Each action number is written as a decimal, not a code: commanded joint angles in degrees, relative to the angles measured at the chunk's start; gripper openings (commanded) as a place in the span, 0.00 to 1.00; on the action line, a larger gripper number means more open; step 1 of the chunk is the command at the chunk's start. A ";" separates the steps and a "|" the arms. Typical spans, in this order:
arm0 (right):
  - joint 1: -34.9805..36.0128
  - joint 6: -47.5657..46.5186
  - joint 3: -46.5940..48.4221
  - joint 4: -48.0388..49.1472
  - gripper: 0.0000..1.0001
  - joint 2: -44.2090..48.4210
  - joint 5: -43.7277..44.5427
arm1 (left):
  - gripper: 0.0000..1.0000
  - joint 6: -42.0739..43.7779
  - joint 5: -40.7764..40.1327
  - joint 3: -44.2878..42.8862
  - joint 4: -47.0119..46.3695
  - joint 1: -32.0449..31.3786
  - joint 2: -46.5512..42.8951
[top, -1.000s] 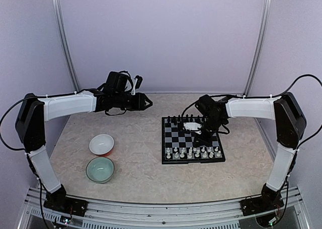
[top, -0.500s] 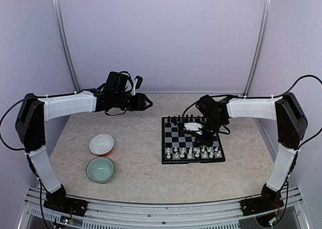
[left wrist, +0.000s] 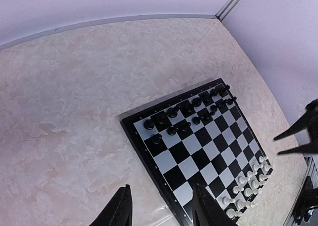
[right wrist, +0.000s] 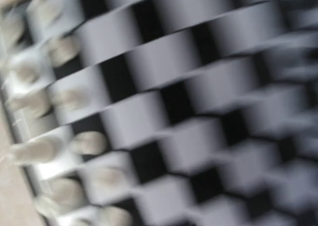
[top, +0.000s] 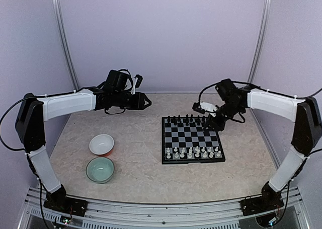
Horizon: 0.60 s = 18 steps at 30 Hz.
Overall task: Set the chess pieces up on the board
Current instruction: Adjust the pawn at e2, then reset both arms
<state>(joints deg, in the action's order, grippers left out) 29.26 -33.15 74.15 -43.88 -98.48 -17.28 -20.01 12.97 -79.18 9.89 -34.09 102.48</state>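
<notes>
The board (top: 188,137) lies right of centre on the table. Black chess pieces (top: 186,120) stand along its far rows and white pieces (top: 196,152) along its near rows. My left gripper (top: 146,102) hovers open and empty left of the board's far edge. In the left wrist view most of the board (left wrist: 198,151) lies beyond its fingers, with black pieces (left wrist: 184,116) and white pieces (left wrist: 243,186) on it. My right gripper (top: 212,124) hangs over the board's far right corner. Its two tips (left wrist: 277,145) show apart with nothing between them. The right wrist view is a blur of squares (right wrist: 164,112) and white pieces (right wrist: 49,146).
A white bowl (top: 101,144) and a pale green bowl (top: 100,169) sit left of the board, near the front. Pale booth walls and metal posts close the table at the back and sides.
My right gripper has lifted from over the middle of the board and swung back to its far right corner. The left arm has not moved.
</notes>
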 commanded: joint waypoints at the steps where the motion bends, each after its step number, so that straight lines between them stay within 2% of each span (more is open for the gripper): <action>1: -10.74 5.36 -2.40 8.03 0.29 12.18 -7.20 | 0.43 4.69 -5.19 -2.69 2.90 0.09 -2.91; 5: -19.60 9.24 -10.44 16.82 0.43 20.65 -8.79 | 0.44 7.84 -9.53 -3.13 4.05 0.12 -4.30; 6: -21.38 10.48 -12.09 18.95 0.52 22.45 -8.28 | 0.45 8.71 -10.68 -3.03 4.17 0.08 -4.90; 10: -28.38 17.82 -19.08 29.09 0.97 31.02 -4.99 | 0.48 12.06 -16.65 -2.43 4.22 -0.08 -6.69; 12: -30.88 22.27 -20.97 32.83 0.99 33.76 -1.82 | 0.50 12.73 -19.88 -2.03 4.33 -0.38 -8.25; 15: -31.01 25.83 -20.46 34.16 0.99 35.63 2.31 | 0.53 13.53 -21.62 -2.31 4.53 -0.97 -10.32; 18: -31.01 26.69 -20.60 35.11 0.99 36.94 1.72 | 0.56 12.27 -21.69 1.05 1.14 -0.81 -13.35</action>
<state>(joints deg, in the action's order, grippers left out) -1.63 -11.86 53.52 -14.79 -63.86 -17.56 -8.60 -5.45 -80.14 14.02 -34.50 94.02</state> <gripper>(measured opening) 0.991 0.538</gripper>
